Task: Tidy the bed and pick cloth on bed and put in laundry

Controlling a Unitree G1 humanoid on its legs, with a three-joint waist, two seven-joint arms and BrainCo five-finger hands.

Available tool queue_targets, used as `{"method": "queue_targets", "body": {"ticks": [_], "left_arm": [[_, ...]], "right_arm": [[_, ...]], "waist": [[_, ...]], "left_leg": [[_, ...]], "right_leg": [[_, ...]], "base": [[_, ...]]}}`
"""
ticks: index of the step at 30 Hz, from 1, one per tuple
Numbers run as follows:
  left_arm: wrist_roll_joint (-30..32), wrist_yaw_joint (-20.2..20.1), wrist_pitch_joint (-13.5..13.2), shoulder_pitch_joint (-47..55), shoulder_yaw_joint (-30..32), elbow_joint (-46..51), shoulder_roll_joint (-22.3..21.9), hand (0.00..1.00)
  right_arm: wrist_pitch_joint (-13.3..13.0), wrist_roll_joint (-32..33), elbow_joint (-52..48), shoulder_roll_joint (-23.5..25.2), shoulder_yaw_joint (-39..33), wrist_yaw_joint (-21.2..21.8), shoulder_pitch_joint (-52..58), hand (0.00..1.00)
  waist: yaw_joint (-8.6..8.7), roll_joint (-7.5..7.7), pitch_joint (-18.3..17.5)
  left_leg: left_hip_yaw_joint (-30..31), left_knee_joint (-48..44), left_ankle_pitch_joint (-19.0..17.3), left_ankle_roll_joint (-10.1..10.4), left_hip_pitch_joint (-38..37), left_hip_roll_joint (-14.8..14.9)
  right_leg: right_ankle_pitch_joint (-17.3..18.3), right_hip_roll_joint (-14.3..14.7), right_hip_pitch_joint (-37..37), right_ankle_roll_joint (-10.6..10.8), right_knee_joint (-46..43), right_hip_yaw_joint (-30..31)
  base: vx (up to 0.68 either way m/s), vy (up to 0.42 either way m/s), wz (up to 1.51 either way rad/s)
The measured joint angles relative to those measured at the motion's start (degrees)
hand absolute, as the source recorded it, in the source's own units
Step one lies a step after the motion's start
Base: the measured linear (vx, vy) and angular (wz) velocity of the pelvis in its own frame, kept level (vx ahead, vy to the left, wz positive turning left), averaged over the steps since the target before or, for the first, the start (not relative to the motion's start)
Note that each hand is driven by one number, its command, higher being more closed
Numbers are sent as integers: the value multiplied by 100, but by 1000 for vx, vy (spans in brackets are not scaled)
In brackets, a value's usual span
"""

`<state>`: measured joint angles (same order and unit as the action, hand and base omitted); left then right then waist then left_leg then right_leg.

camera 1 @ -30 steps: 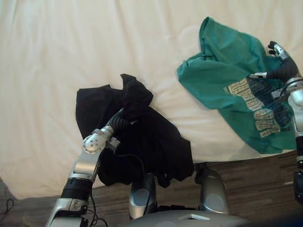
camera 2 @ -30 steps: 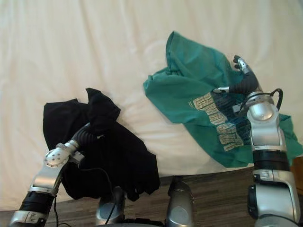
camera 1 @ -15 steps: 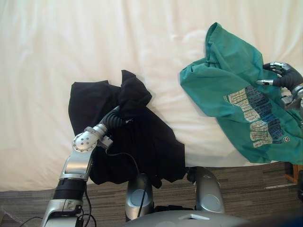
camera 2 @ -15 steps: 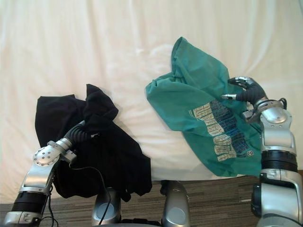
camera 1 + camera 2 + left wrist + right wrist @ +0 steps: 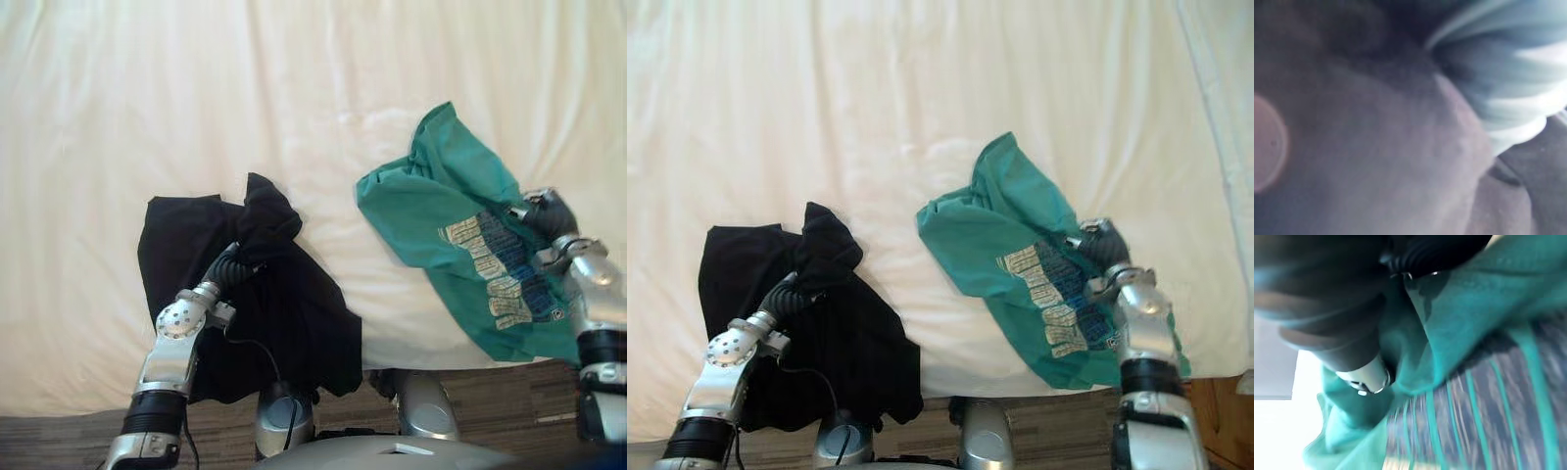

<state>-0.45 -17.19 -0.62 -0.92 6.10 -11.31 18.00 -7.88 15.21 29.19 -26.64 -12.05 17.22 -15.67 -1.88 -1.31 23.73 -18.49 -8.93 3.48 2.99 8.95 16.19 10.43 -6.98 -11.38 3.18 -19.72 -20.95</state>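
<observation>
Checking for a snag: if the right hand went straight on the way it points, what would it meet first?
The green shirt bunched in its own grip; the right hand points across it, away from the robot. Beyond, probably just white sheet.

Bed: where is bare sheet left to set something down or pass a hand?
The far half of the bed is bare, beyond both garments. A bare strip runs between the black cloth and the green shirt. The near edge is crowded: both hang over it, the right hand gripping the shirt.

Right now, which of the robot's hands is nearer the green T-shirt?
Right. The right hand grips the green T-shirt; the left hand is at the black garment, apart.
</observation>
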Motion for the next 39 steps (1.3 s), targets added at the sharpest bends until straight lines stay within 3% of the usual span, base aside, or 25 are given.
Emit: {"method": "queue_targets", "body": {"ticks": [1,2,3,4,5,8,10,12,16,24,28,29,30,31,33,35,38,39], "left_arm": [[5,99,51,30,58,-46,22,100],[3,255,66,35,82,-193,-98,100],[3,328,66,86,74,-239,-184,100],[3,475,69,177,70,-322,-328,100],[1,608,71,201,64,-501,-453,100],[-22,855,68,387,78,-1000,-743,100],[-88,915,30,417,198,-1403,-877,100],[-116,928,-98,416,362,-1642,-1017,100],[-115,1013,-325,404,803,-2132,-1332,100],[-178,1036,-362,375,1324,-2702,-1669,100],[-1295,1024,-629,377,1246,-2946,-1819,100],[-1662,944,-755,377,1129,-3028,-1842,100],[-1794,888,-812,364,1018,-3046,-1842,100],[-2076,788,-951,361,840,-3050,-1837,100],[-2553,642,-1157,355,640,-3039,-1876,100],[-3008,638,-1230,401,318,-3013,-1996,100],[-3544,610,-1340,809,-91,-2683,-2153,100],[-3726,556,-1393,1074,-342,-2567,-2151,100]], "right_arm": [[-95,49,-145,353,-34,-1,302,100],[-226,169,-179,595,-80,-2,489,100],[-282,206,-133,658,-70,1,521,100],[-356,291,-107,796,-63,33,608,100],[-387,385,-62,929,-20,170,827,100],[-463,518,163,1415,238,523,1698,100],[-515,532,460,1716,242,774,2097,100],[-577,507,788,1808,233,1000,2241,100],[-691,458,1489,2009,65,1277,2278,100],[-630,-204,1566,2219,-206,1755,2800,100],[-795,-187,1586,2152,-151,1879,2958,100],[-885,-7,1578,2139,-60,1876,3020,100],[-915,102,1562,2158,-33,1869,3106,100],[-964,303,1564,2149,119,1861,3190,100],[-984,540,1362,2120,438,1831,3158,100],[-940,709,1087,2181,905,1666,3182,100],[-834,635,695,2365,1340,1436,3284,100],[-758,564,518,2460,1509,1302,3367,100]], "waist": [[38,208,-67],[131,195,-112],[116,193,-131],[69,83,-198],[103,-4,-273],[113,-52,-786],[238,37,-1031],[249,104,-1150],[247,194,-1361],[239,28,-1600],[232,-3,-1638],[250,-72,-1669],[262,-43,-1670],[136,19,-1675],[21,98,-1689],[-74,68,-1685],[-105,49,-1689],[-142,-4,-1717]], "left_leg": [[-77,-16,-2,39,-105,-167],[-84,-108,-209,167,-159,-173],[-95,-78,-369,214,-217,-176],[-114,34,-477,194,-463,-234],[-145,192,-506,222,-671,-224],[-163,449,-850,351,-1001,-228],[-223,549,-892,340,-1213,-361],[-312,709,-857,327,-1441,-462],[-454,1003,-725,389,-1897,-511],[-648,1307,-611,429,-2319,-424],[-266,1411,-495,421,-2379,-482],[-5,1356,-508,396,-2260,-471],[171,1297,-517,381,-2177,-472],[417,1208,-548,311,-1999,-487],[673,1197,-369,190,-1723,-527],[872,1245,-100,-151,-1521,-681],[1120,1128,81,-395,-1233,-842],[1159,1077,66,-621,-1048,-906]], "right_leg": [[-961,40,235,-83,1464,-25],[-990,4,344,-176,1470,-160],[-996,32,367,-179,1463,-119],[-995,105,500,-178,1532,-33],[-994,161,642,-165,1584,-40],[-1068,297,928,4,1973,-11],[-1295,267,1331,117,2426,-17],[-1393,198,1506,149,2553,-19],[-1405,165,1798,167,2557,-10],[-1333,233,2031,150,2556,-32],[-1081,224,2149,192,2274,-177],[-663,178,1983,187,1779,-107],[-404,187,1889,175,1511,53],[-183,283,1729,145,1306,406],[-107,306,1504,123,1169,439],[-28,146,1501,186,1124,45],[80,-9,1625,287,1126,-459],[97,-62,1689,320,1131,-782]], "base": [[29,-132,60],[23,-100,50],[0,0,0],[-8,71,-29],[-32,76,-30],[-10,72,-16],[17,90,-3],[10,89,-1],[1,46,-4],[-12,-3,-6],[23,3,40],[25,-25,75],[46,-59,93],[37,-79,79],[3,-68,68],[-54,-17,81],[-100,19,106],[-141,54,154]]}}
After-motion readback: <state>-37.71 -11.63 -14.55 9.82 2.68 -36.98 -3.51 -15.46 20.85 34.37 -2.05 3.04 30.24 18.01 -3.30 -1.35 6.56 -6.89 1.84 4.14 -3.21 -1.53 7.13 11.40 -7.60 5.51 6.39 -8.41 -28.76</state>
